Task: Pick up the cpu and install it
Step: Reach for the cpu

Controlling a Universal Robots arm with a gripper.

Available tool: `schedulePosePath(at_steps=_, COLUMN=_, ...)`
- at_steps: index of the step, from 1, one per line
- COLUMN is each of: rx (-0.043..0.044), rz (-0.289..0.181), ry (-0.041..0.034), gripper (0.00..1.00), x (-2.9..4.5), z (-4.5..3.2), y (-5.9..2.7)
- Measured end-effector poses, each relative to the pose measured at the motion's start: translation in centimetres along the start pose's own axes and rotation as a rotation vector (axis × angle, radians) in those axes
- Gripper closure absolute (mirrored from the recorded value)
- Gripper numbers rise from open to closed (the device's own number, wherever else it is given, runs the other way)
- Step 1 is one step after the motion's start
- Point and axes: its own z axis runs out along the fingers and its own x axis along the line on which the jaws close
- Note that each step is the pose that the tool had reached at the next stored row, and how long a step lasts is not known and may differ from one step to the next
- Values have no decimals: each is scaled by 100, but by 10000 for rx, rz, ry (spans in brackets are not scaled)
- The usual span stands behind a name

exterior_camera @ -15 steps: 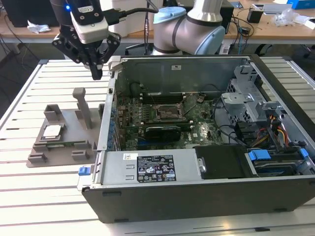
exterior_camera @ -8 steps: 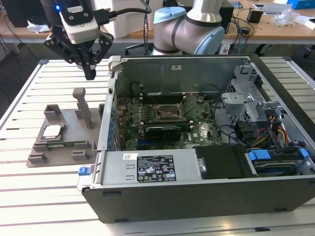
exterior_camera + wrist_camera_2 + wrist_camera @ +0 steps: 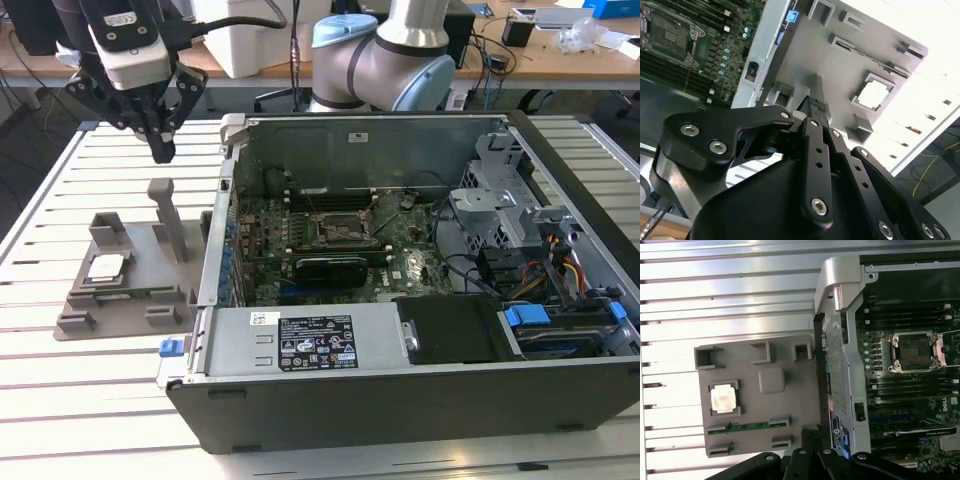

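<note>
While my gripper [image 3: 162,150] hangs clenched and empty above the upright post [image 3: 167,215] of the grey holder [image 3: 125,312], whose pocket by the edge away from the computer case [image 3: 400,400] cradles the cpu [image 3: 107,266], a descent could strike either.

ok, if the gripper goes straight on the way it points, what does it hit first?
Most likely the upright post of the grey holder: in the exterior view the gripper points down just above it. Depth is unclear, so it could slip beside the post. The cpu lies off that line.
</note>
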Motion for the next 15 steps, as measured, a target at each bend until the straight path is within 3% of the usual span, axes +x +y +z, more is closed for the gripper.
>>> schedulePosePath(at_steps=6, rx=0, rz=1, ry=0, gripper=89, x=211, z=-6, y=-16)
schedulePosePath(at_steps=10, rx=0, rz=0, ry=1, gripper=89, x=276, z=-8, y=-20)
schedulePosePath(at_steps=15, rx=-1, rz=1, ry=0, gripper=89, x=423, z=-11, y=-31)
